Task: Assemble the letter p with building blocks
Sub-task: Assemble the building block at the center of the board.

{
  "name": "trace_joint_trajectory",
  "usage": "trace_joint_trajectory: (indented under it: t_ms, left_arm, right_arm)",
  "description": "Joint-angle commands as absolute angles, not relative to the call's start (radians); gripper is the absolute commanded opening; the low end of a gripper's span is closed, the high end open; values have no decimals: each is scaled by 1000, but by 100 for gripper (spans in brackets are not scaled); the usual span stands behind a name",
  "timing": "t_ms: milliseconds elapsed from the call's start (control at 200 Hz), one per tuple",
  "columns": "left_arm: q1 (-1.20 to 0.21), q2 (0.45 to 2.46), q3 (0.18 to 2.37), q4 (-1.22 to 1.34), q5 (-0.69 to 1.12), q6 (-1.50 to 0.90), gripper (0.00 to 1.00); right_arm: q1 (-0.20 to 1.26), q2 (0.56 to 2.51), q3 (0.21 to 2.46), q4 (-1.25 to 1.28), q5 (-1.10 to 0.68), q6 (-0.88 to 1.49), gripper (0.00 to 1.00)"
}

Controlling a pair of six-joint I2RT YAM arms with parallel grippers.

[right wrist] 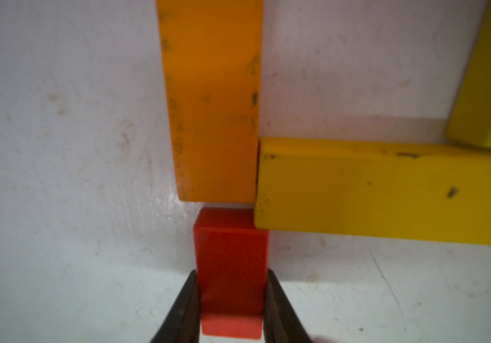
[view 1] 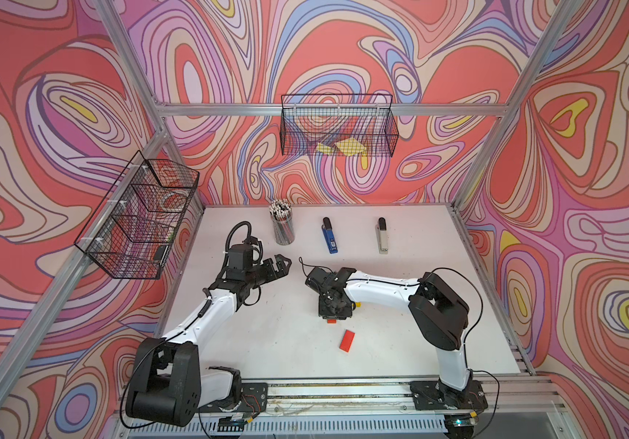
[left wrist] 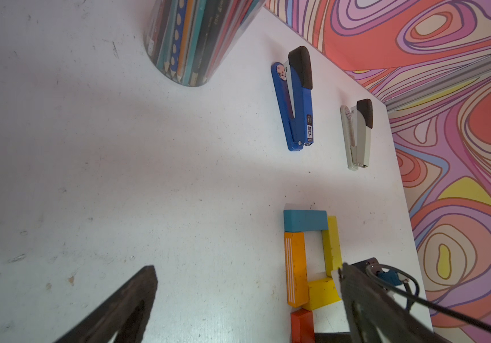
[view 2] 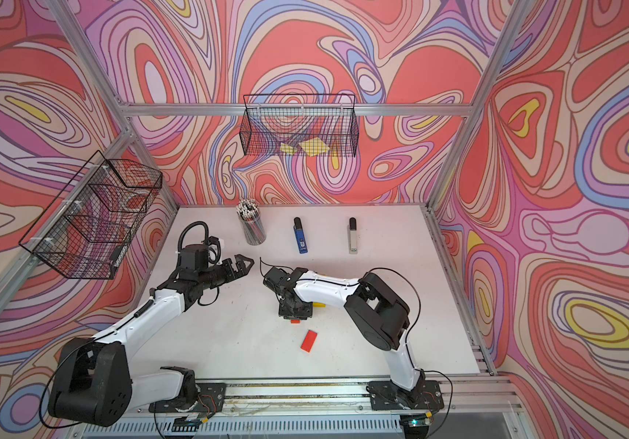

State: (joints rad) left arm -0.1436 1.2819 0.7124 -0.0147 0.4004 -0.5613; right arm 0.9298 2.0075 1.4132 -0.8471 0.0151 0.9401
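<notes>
Between the closed fingers of the right claw [right wrist: 231, 285] sits a short red rectangular block [right wrist: 229, 237], pinched by its long sides and lying flat at the level of the white worktop [right wrist: 60, 178]. Its far end lines up with the end of a long orange block [right wrist: 211, 101], and only a thin sliver of worktop shows between them. A long yellow block [right wrist: 386, 196] butts sideways against the orange block at that joint. A second yellow block [right wrist: 490, 89] rises from its outer end. In the left wrist view a light blue block [left wrist: 305, 220] caps the orange and upright yellow pieces, closing the loop of the letter p [left wrist: 296, 267].

A second short red block [view 1: 347, 341] lies loose nearer the front edge, apart from the figure. The left claw [view 1: 286, 265] hangs spread wide and empty, well off to the left. Along the back stand a clear cup of pencils [view 1: 282, 224], a blue stapler [view 1: 330, 237] and a beige stapler [view 1: 382, 235].
</notes>
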Motion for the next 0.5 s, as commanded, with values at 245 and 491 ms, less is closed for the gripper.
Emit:
trace_joint_trajectory:
  t_ms: [245, 491]
  left_arm:
    - [-137, 1295, 715, 3, 419, -559, 99]
    - [-138, 1292, 714, 6, 424, -560, 99]
  right_arm:
    - [934, 1995, 1400, -815, 24, 937, 35]
    - [980, 1946, 1436, -868, 94, 942, 57]
